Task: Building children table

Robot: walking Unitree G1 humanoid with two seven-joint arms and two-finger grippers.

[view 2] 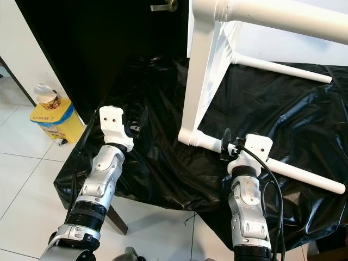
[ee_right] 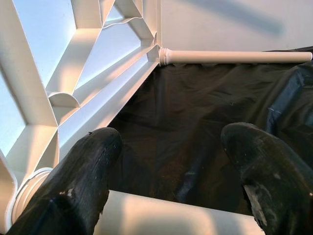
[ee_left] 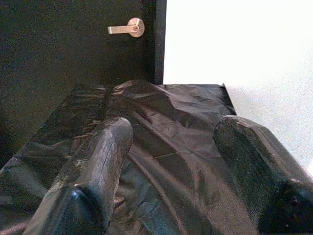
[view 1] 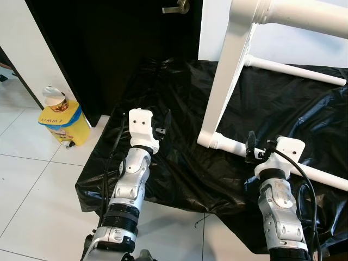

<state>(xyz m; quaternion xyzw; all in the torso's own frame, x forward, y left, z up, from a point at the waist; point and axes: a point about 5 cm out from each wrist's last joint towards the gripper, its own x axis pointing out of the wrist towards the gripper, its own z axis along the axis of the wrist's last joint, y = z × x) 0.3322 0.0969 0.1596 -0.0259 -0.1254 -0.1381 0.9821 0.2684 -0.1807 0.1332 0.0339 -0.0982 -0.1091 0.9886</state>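
Observation:
A white children's table lies on its side on a black plastic sheet (view 1: 179, 168). Its tabletop (view 1: 228, 70) stands on edge, and its ribbed underside (ee_right: 73, 73) faces my right gripper. One leg (view 1: 293, 13) juts out at the top, another (view 1: 296, 70) lies along the back of the sheet, and a third (view 1: 321, 176) lies along the sheet. My right gripper (view 1: 251, 147) is open just over that low leg (ee_right: 161, 215), near where it joins the tabletop. My left gripper (view 1: 163, 128) hovers open above bare sheet, left of the table, with nothing between its fingers (ee_left: 98, 166).
A yellow bin (view 1: 64, 126) with a cup on top stands on the white tiled floor at the left. Behind the sheet is a black door with a metal handle (view 1: 176, 8). A white wall rises behind the table.

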